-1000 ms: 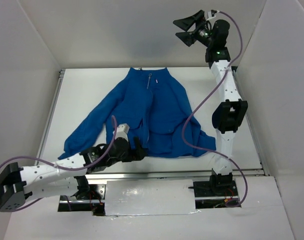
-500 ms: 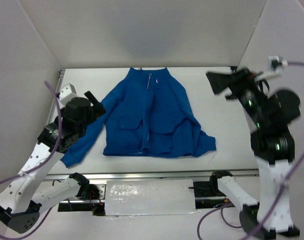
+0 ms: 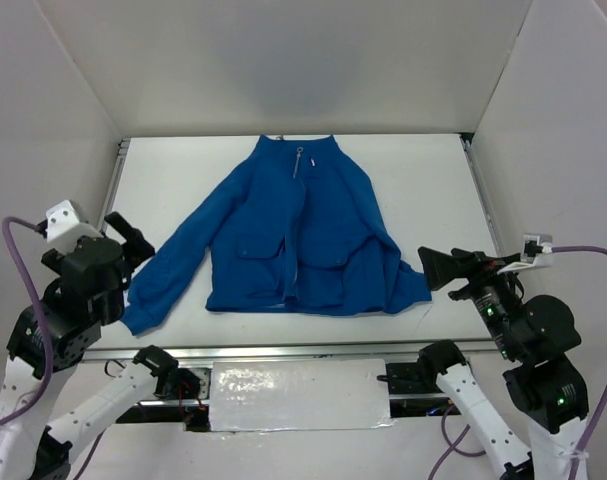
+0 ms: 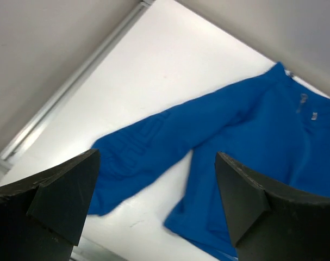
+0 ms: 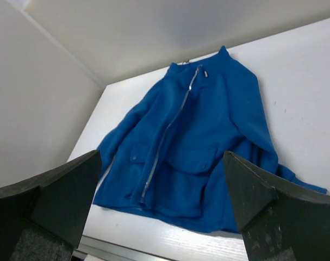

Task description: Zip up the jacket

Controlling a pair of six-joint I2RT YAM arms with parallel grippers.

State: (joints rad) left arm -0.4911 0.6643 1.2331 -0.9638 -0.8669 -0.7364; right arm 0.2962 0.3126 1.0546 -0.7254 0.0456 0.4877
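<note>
Both spread apart and empty: left gripper [image 3: 131,238] near-left, right gripper [image 3: 429,268] near-right, clear of jacket [image 3: 293,230] lying flat mid-table. Looks zipped, pull [image 3: 299,154] up at far collar; verify closure along centre without snagging fabric.

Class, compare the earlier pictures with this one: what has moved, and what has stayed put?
Left pincer drew back off the jacket to the near left corner; right pincer swung down from high at the far side to the near right. Both open, empty. The jacket stays spread out, zipper pull at its collar.
</note>
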